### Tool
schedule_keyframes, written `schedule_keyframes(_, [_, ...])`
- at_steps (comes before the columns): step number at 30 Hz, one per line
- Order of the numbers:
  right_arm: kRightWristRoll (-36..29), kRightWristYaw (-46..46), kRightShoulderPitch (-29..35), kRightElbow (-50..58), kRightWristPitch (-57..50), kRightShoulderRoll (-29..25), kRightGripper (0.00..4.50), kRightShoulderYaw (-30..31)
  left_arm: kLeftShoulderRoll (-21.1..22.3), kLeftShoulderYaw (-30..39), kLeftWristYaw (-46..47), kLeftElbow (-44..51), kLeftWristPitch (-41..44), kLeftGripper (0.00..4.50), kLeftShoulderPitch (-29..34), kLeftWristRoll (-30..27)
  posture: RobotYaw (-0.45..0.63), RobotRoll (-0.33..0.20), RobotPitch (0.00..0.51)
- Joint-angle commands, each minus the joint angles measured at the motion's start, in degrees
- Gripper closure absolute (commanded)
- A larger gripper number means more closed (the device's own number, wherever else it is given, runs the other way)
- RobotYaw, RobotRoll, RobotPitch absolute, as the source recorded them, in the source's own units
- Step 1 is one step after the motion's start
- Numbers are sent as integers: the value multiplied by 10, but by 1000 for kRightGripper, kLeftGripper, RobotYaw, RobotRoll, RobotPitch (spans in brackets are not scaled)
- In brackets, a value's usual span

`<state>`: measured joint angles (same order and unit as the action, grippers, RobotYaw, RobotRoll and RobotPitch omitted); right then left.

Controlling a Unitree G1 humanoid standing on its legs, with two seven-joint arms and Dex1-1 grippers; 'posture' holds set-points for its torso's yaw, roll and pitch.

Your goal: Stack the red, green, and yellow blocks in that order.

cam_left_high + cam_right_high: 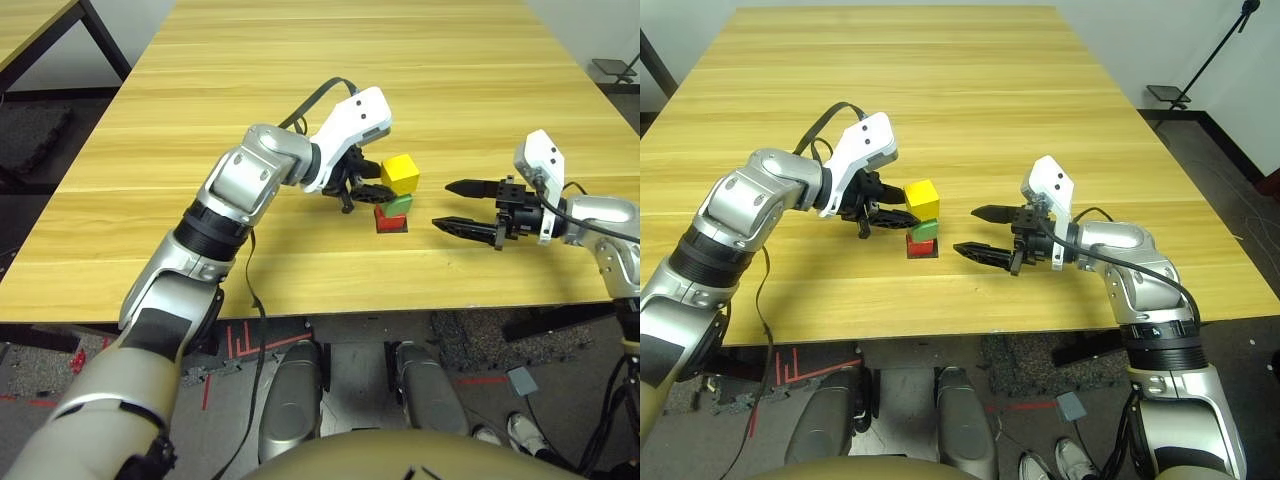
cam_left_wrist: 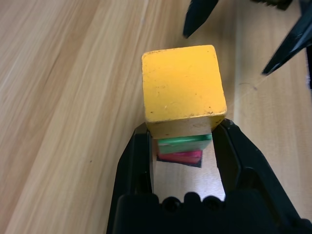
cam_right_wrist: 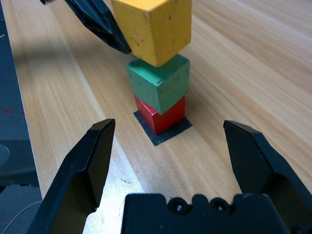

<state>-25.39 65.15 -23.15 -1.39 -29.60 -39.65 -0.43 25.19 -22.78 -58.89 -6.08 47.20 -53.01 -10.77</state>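
Observation:
The red block (image 3: 162,116) sits on a flat black patch (image 3: 171,132) with the green block (image 3: 160,83) stacked on it, turned slightly askew. My left gripper (image 1: 372,188) is shut on the yellow block (image 1: 400,173), holding it tilted just above the green one; whether the two touch I cannot tell. In the left wrist view both fingers (image 2: 138,156) press the yellow block's sides, and green and red edges show beneath it. My right gripper (image 1: 443,204) stands open a short way to the right of the stack, pointing at it, with nothing between its fingers.
The wooden table (image 1: 300,80) stretches wide behind and to both sides of the stack. A black cable (image 1: 318,98) loops off my left wrist. The table's front edge (image 1: 330,305) runs close below the grippers.

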Motion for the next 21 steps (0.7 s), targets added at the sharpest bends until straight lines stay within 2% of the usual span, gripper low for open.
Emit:
schedule_keyframes(1, [-4,-3,9,6,-1,0,0,-3,-6,-10,-4,0,-2,2644,-10,5,75,-40,123])
schedule_keyframes(21, [-1,-12,7,-2,10,6,0,-2,-2,-16,-19,15,4,2644,-6,11,70,-28,108])
